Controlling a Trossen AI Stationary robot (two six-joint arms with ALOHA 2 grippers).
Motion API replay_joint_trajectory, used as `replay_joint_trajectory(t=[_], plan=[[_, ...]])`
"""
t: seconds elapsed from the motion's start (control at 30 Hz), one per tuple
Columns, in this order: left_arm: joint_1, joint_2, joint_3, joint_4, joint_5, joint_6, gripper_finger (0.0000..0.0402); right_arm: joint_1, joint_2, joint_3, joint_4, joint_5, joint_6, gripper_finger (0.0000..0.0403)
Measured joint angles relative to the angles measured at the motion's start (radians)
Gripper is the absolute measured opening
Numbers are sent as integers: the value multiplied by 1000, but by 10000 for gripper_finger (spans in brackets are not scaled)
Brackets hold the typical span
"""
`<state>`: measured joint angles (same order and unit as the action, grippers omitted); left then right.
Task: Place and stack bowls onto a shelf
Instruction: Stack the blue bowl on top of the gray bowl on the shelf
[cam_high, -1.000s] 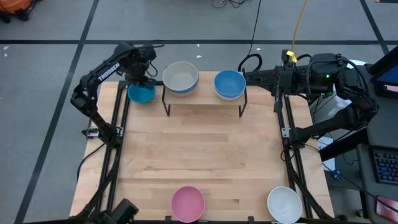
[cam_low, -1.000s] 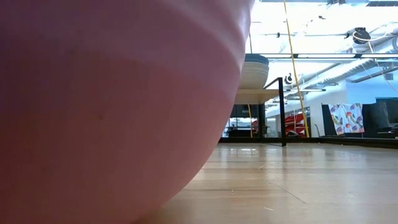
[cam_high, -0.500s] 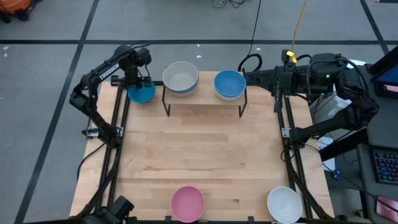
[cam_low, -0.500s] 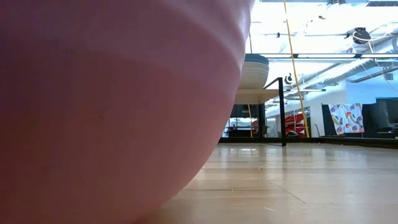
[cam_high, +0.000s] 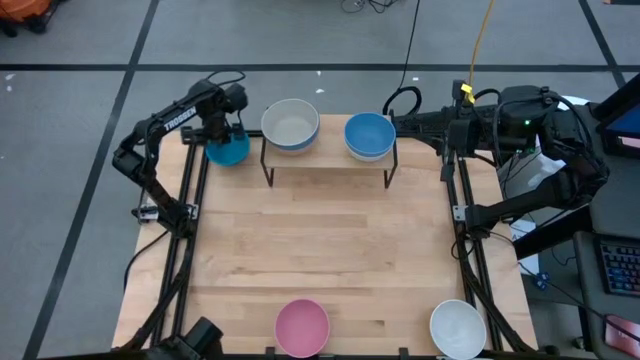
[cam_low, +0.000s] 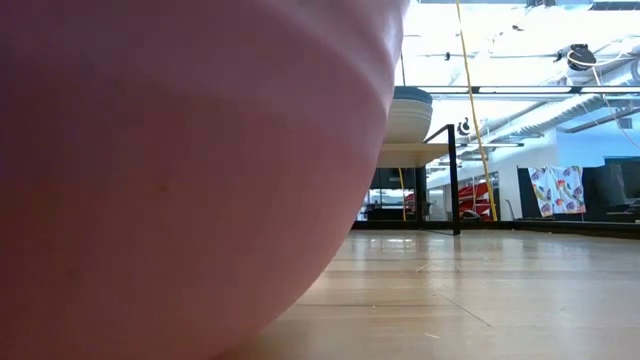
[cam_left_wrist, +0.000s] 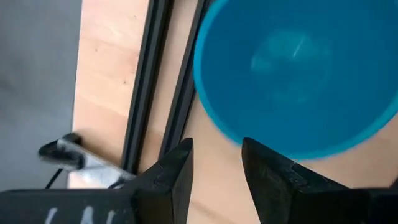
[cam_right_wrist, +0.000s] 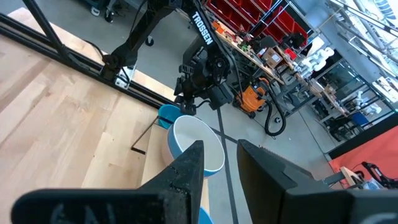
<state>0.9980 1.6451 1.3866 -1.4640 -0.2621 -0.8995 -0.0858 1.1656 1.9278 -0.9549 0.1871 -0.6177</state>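
Note:
A teal bowl (cam_high: 228, 150) sits on the table's far left corner, left of the shelf (cam_high: 328, 160). My left gripper (cam_high: 226, 122) hangs over the bowl's far rim, open. In the left wrist view the fingers (cam_left_wrist: 267, 171) stand at the rim of the teal bowl (cam_left_wrist: 298, 68). On the shelf rest a grey-white bowl (cam_high: 290, 124) and a blue bowl (cam_high: 369, 135). A pink bowl (cam_high: 302, 327) and a white bowl (cam_high: 458, 328) sit at the near edge. My right gripper (cam_high: 402, 125) waits open, just right of the blue bowl. My left gripper comes at the teal bowl from above, pointing down. One finger (cam_left_wrist: 252, 149) overlaps the rim (cam_left_wrist: 231, 137) in the left wrist view. I cannot tell whether it touches the rim.
Black frame rails (cam_high: 190, 200) run along the table's left and right sides. The pink bowl (cam_low: 180, 170) fills most of the low view, with the shelf (cam_low: 415, 153) and a bowl (cam_low: 408, 115) behind it. Bare wood (cam_high: 330, 240) lies between the shelf and the near bowls.
My left gripper has turned and come down a little over the teal bowl. The bowl has stayed in place.

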Motion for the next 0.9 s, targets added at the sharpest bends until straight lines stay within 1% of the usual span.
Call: replay_joint_trajectory(t=[0.1,0.17,0.27,0.3,0.37,0.47,0.53,0.6,0.77,0.9], plan=[[0,0,-7,28,-39,-61,143,0,0,0,0,0,-1,89],[0,0,-12,31,-40,-89,143,0,0,0,0,0,-6,89],[-4,0,-16,20,-30,-48,143,0,0,0,0,0,-19,89],[-7,0,-16,6,-18,-14,143,0,0,0,0,0,-24,89],[-14,0,-16,-21,6,103,143,0,0,0,0,0,-31,89],[-22,0,-16,-74,42,340,143,0,0,0,0,0,-31,89],[-33,0,-16,-111,45,450,143,0,0,0,0,0,-30,89],[-44,0,-16,-105,44,553,143,0,0,0,0,0,-26,89],[-67,-3,-16,-31,45,729,143,0,0,0,17,0,-24,89],[-71,-3,-16,20,45,767,143,0,0,0,56,0,-16,89]])
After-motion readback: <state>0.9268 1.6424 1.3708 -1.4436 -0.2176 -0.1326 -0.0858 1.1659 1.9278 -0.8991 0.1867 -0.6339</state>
